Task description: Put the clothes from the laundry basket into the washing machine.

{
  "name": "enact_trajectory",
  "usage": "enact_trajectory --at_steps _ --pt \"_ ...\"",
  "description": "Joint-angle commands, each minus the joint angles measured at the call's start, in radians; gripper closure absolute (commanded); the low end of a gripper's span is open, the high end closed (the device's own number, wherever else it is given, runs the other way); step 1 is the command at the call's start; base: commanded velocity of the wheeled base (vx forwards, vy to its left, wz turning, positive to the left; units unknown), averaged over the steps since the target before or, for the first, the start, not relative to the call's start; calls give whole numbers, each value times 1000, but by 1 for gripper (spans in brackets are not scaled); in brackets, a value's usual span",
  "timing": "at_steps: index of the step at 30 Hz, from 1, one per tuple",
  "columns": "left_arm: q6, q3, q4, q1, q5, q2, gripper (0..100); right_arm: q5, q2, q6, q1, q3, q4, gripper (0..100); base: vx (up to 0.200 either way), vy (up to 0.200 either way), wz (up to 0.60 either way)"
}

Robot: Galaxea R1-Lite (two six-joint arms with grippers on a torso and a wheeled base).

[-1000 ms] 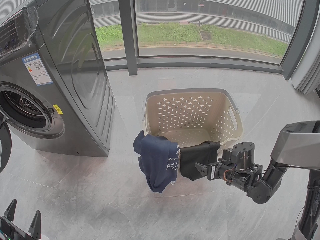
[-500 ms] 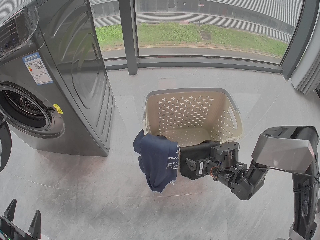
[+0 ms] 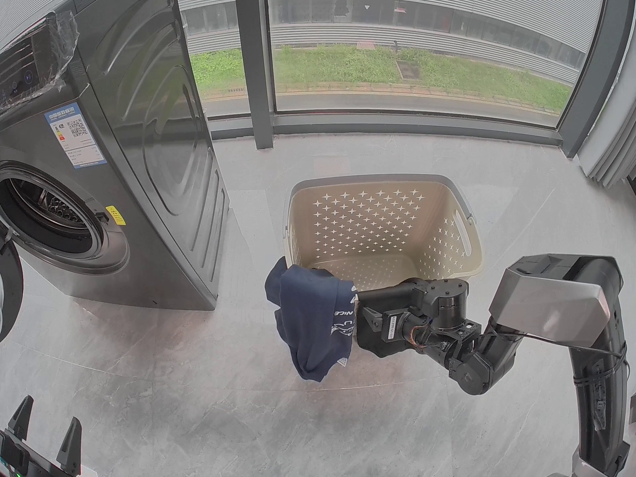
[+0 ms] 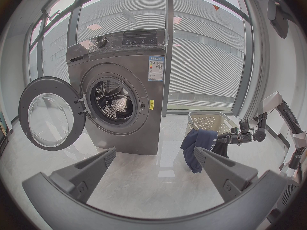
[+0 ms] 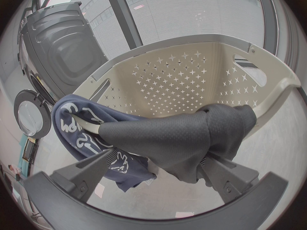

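A beige laundry basket [image 3: 371,181] stands on the floor to the right of the grey washing machine [image 3: 152,134]. The machine's round door [image 4: 51,112] hangs open and the drum [image 4: 113,101] shows bare metal. A navy printed garment [image 3: 311,319] hangs over the basket's near left corner. Beside it a black garment [image 3: 381,299] lies over the near rim. My right gripper [image 3: 366,320] is open against the black garment [image 5: 179,138], one finger [image 5: 96,166] on each side of its hanging part. My left gripper [image 3: 43,428] is open and holds nothing, low at the near left, far from the basket.
A glass window wall with a dark pillar [image 3: 255,54] runs behind the basket, and a curtain [image 3: 613,147] hangs at the far right. Bare grey floor [image 3: 199,379] stretches between the basket and the machine's front.
My right arm has swung left, bringing its open gripper from beside the black garment up against it. The clothes, basket and left gripper have not moved.
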Motion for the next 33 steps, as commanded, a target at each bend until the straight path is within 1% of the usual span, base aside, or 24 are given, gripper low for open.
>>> enact_trajectory --at_steps 1,11,12,15,19,23,33 --pt "-1 16 0 0 0 -15 0 1 24 -4 3 -4 -17 100 0 0 0" --pt "-1 16 0 0 0 -15 0 1 -10 -3 23 32 -28 100 0 0 0" --pt "-2 16 0 1 0 -15 0 1 -39 -4 44 74 -70 100 0 0 0" --pt "-1 16 0 0 0 -15 0 1 -85 -14 55 131 -97 100 0 0 0" --pt "-2 16 0 0 0 -15 0 1 -162 -21 55 203 -131 100 0 0 0" --pt "-1 16 0 0 0 -15 0 1 -230 -21 55 250 -134 100 0 0 0" --pt "-1 16 0 0 0 -15 0 1 -263 -20 56 279 -136 100 0 0 0"
